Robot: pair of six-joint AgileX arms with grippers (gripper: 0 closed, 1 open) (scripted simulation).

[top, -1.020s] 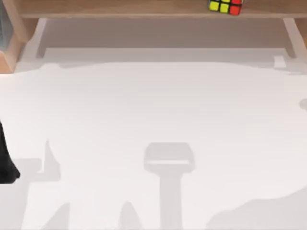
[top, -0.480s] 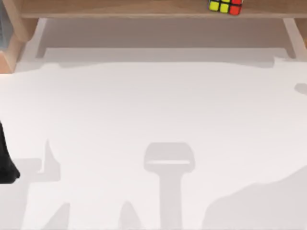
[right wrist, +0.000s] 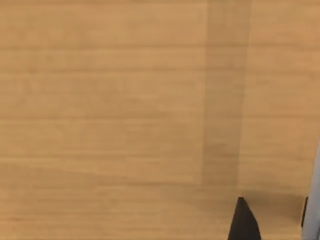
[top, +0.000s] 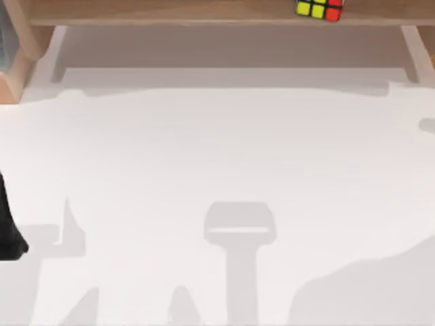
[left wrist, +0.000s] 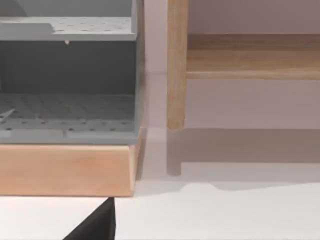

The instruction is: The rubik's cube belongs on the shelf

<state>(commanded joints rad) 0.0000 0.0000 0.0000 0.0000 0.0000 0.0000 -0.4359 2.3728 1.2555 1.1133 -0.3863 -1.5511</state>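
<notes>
Small black-gridded rubik's cube (top: pixel 318 9) with yellow and red stickers sitting on long light-brown wooden shelf (top: pixel 170 11), far edge of table, right of centre. No gripper touching it.

Right arm likely nearer; its finger tip (right wrist: pixel 244 222) hovering over wood grain, grip state unclear.

Left arm (top: pixel 9 227) parking at near left edge, well apart from cube; grip unclear. Task looking done.

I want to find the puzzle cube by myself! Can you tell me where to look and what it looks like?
Look along the far edge of the white table for the long wooden shelf. Follow its board toward the top view's right, and there sits the rubik's cube. Nothing else there is so bright: a black grid with yellow and red squares on plain brown wood.
</notes>
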